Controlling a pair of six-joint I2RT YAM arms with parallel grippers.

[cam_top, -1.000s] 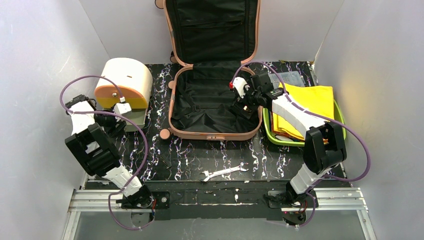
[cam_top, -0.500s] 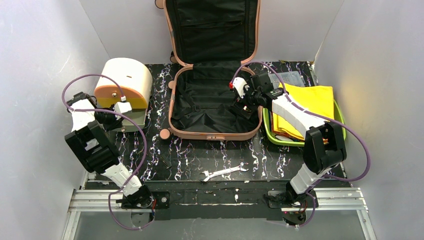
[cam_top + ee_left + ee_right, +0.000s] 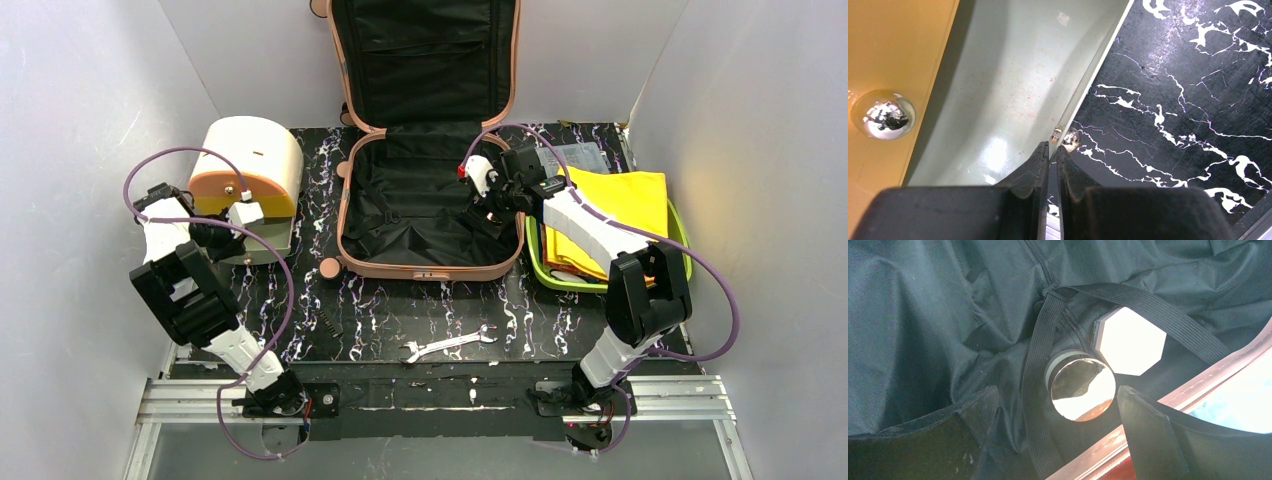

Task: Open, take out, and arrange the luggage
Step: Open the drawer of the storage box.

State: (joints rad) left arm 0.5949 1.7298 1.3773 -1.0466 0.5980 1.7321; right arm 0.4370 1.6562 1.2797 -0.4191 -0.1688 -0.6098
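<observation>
Marble tabletop (image 3: 380, 310), right gripper (image 3: 1058, 415) still in luggage (image 3: 400, 215)

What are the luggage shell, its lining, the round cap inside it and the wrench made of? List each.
Luggage shell: likely hard plastic, smooth salmon-pink rim.
Lining: black woven fabric, creased.
Round cap: polished metal or chromed plastic, mirror reflections.
Wrench: probably steel, bright silver.

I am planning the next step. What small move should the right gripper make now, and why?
Probably lower the right gripper a little and close on the round mirror-topped container: its fingers stand open either side of it, inside the open luggage.
</observation>
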